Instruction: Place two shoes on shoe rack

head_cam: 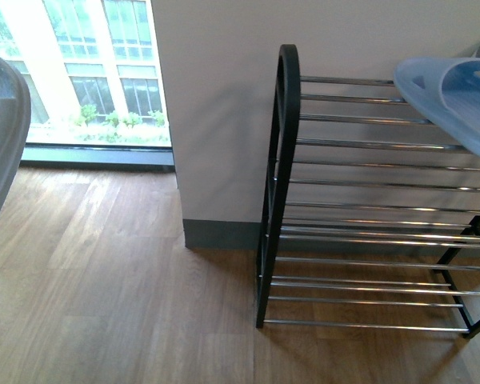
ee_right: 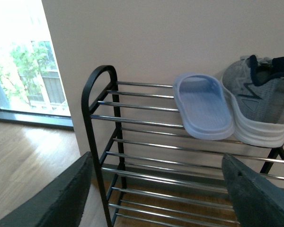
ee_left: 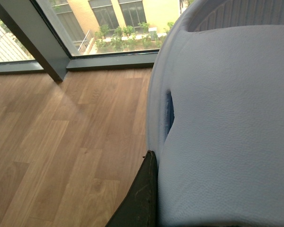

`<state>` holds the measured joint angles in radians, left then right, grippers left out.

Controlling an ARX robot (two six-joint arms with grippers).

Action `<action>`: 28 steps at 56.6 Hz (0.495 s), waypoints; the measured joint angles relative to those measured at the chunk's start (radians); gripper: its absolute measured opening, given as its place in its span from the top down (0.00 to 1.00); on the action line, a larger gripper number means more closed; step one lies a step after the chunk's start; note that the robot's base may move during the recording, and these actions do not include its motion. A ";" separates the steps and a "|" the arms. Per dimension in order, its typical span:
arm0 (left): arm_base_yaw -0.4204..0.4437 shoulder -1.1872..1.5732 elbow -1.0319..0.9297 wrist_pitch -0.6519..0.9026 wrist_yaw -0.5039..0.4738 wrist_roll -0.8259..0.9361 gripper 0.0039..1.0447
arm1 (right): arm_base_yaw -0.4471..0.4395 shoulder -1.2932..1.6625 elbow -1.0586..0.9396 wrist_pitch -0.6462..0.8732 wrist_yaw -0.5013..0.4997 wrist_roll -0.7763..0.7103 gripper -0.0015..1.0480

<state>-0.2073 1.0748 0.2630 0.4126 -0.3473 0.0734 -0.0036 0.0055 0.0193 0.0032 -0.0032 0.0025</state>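
Observation:
The shoe rack (head_cam: pixel 278 184) stands against the wall, with a black frame and chrome rods. On its top tier lies one pale blue slide (ee_right: pixel 203 106), sole down. A grey knit sneaker (ee_right: pixel 262 101) with a white sole stands right beside it. That racked slide (head_cam: pixel 456 100) also shows at the right edge of the front view. My left gripper is shut on a second pale blue slide (ee_left: pixel 227 118), which fills its view beside one dark finger (ee_left: pixel 143 194). This held slide (head_cam: pixel 0 136) hangs at the far left, well away from the rack. My right gripper (ee_right: pixel 156 189) is open, facing the rack's lower tiers.
A wooden floor (head_cam: pixel 104 288) stretches left of the rack. A white wall (head_cam: pixel 216 96) with a grey skirting board (head_cam: pixel 220 234) stands behind it. A floor-level window (head_cam: pixel 88 72) lies at the back left. The left half of the rack's top tier (ee_right: pixel 137 101) is bare.

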 joint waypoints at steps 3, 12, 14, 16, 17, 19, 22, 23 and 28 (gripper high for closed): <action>0.000 0.000 0.000 0.000 0.002 0.000 0.98 | 0.000 0.000 0.000 0.000 0.000 0.000 0.14; 0.000 0.000 0.000 0.000 0.003 0.000 0.98 | 0.000 0.000 0.000 -0.002 0.001 0.000 0.09; 0.000 0.000 0.000 0.000 0.003 0.000 0.98 | 0.000 0.000 0.000 -0.002 0.003 0.000 0.09; 0.000 0.000 0.000 0.000 0.003 0.000 0.98 | 0.000 0.000 0.000 -0.003 0.004 0.000 0.09; 0.000 0.000 0.000 0.000 0.003 0.000 0.98 | 0.000 0.000 0.000 -0.003 0.004 0.000 0.09; 0.000 0.000 0.000 0.000 0.003 0.000 0.98 | 0.000 0.000 0.000 -0.003 0.003 0.000 0.09; 0.000 0.000 0.000 0.000 0.005 0.000 0.98 | 0.000 0.000 0.000 -0.003 0.004 0.000 0.09; 0.000 0.000 0.000 0.000 0.005 0.000 0.98 | 0.000 0.000 0.000 -0.003 0.004 0.000 0.09; -0.001 0.000 0.000 0.000 0.006 0.000 0.98 | 0.001 0.000 0.000 -0.003 0.006 0.000 0.09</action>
<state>-0.2081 1.0752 0.2630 0.4126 -0.3412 0.0734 -0.0025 0.0051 0.0193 -0.0002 0.0025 0.0029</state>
